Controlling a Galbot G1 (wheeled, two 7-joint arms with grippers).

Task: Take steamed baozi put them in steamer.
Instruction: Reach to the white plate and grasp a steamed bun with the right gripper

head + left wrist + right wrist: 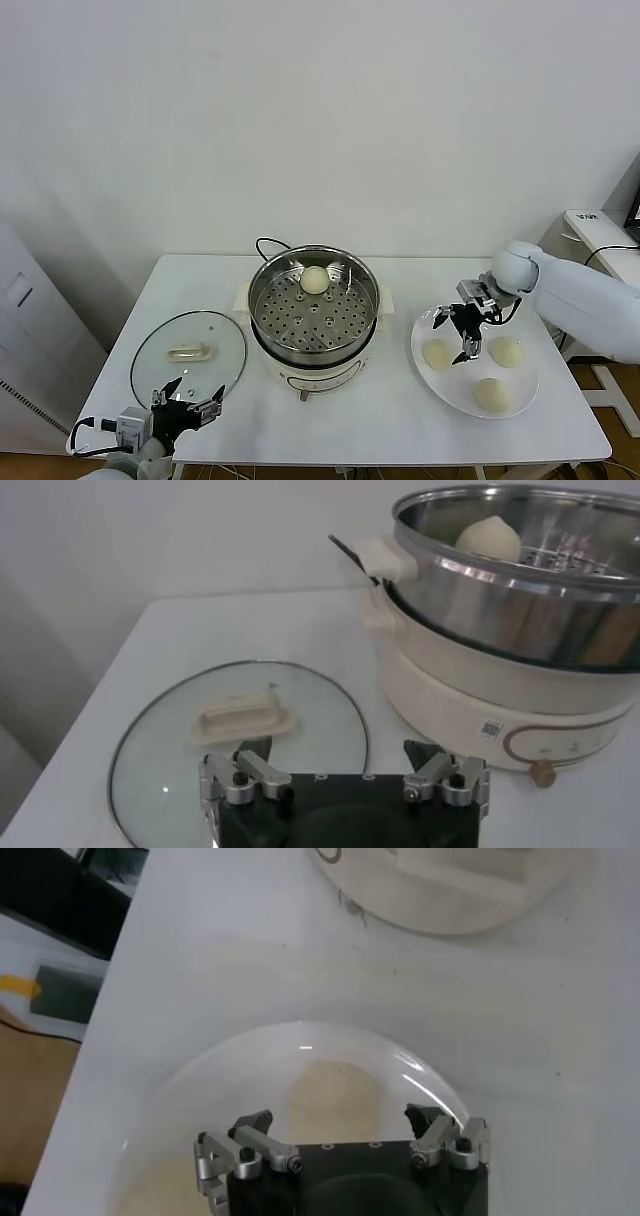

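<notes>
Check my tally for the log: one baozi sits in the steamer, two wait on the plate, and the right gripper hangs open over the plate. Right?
Not quite: three baozi wait on the plate, at and, as the head view shows. The rest holds: one baozi sits in the steamer, and the right gripper hangs open over the plate.
</notes>
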